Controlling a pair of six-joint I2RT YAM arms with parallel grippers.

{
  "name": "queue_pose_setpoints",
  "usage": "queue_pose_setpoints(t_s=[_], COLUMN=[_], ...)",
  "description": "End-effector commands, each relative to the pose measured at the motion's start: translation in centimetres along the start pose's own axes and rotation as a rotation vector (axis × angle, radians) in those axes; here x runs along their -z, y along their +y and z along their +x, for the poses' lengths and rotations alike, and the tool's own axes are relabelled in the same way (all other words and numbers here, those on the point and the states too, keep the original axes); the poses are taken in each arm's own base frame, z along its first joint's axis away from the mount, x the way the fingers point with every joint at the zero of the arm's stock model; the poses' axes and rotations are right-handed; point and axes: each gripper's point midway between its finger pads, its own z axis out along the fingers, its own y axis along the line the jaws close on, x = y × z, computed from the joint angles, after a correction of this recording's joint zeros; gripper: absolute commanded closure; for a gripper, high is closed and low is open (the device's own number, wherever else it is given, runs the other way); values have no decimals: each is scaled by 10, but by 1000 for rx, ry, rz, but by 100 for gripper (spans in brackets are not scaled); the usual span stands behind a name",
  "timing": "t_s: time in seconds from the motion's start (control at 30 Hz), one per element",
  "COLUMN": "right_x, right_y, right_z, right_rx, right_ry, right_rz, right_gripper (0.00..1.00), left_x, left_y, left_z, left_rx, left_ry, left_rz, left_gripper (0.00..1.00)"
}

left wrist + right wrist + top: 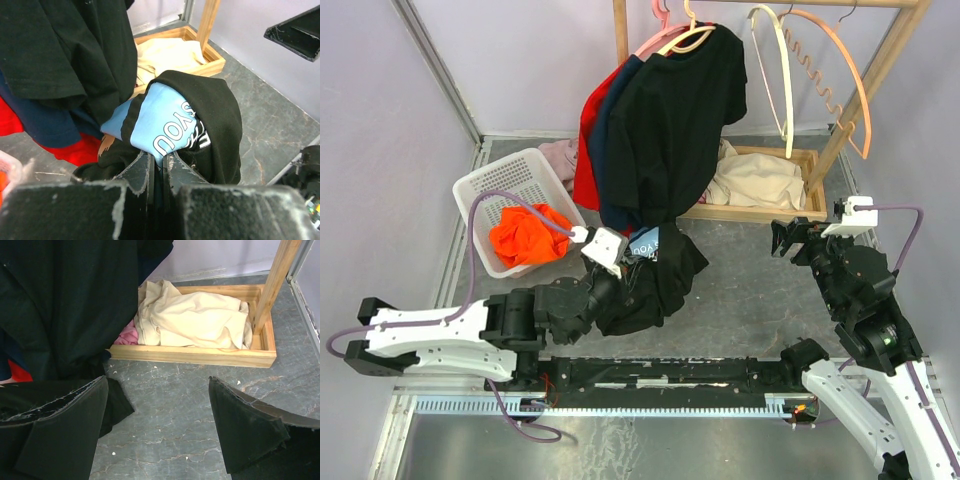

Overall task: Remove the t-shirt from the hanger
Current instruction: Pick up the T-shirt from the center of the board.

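A black t-shirt (682,110) hangs from a cream hanger (686,40) on the wooden rail. Another black garment, showing a light-blue print (160,120), is bunched low over the floor (665,280). My left gripper (628,256) is shut on that bunched cloth; in the left wrist view the blue fabric is pinched between the closed fingers (159,156). My right gripper (788,238) stands wide open to the right of the shirt, over bare floor. In the right wrist view (157,381) nothing lies between its fingers, and the black cloth (65,305) hangs at the left.
A red shirt (586,150) and a navy shirt (610,115) hang behind the black one. A white basket (480,190) at the left holds orange cloth (525,238). A wooden tray (760,213) holds cream cloth (755,180). Empty hangers (785,80) and a slanted rack post (875,85) stand at the right.
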Motion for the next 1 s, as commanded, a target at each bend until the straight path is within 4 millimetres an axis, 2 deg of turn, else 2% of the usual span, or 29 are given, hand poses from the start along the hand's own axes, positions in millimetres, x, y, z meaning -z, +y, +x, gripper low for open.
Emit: queue_pose_setpoints(t_s=[0.0,0.13,0.3,0.43,0.63,0.73,0.83,0.97], right_x=[-1,-1,-1,-3,-8,-7,-6,-6], right_y=[5,7,8,8,9,8,7,7], right_z=[-10,-11,-11,-9,-4,-4,-4,-4], right_rx=[-22,-25,-26,-22,-14,-11,-11,-12], right_ry=[-38,-40,-39,-30,-9,-9,-13,-11], right_rz=[-23,-30,-35,-35,-33,-28,-26,-26], right_gripper=[11,11,11,12,12,11,11,11], left_x=[-5,-21,-49,-73,-113,-126,-135,-146], left_y=[7,9,8,17,23,24,24,25], left_z=[-32,-13,17,40,85,107,126,159], left_rx=[5,-61,-73,-77,-66,-53,-54,-62], left_ry=[-74,-27,51,93,196,237,268,341], left_rz=[-98,-195,-182,-203,-186,-188,-206,-218], left_gripper=[97,97,97,97,97,97,85,54])
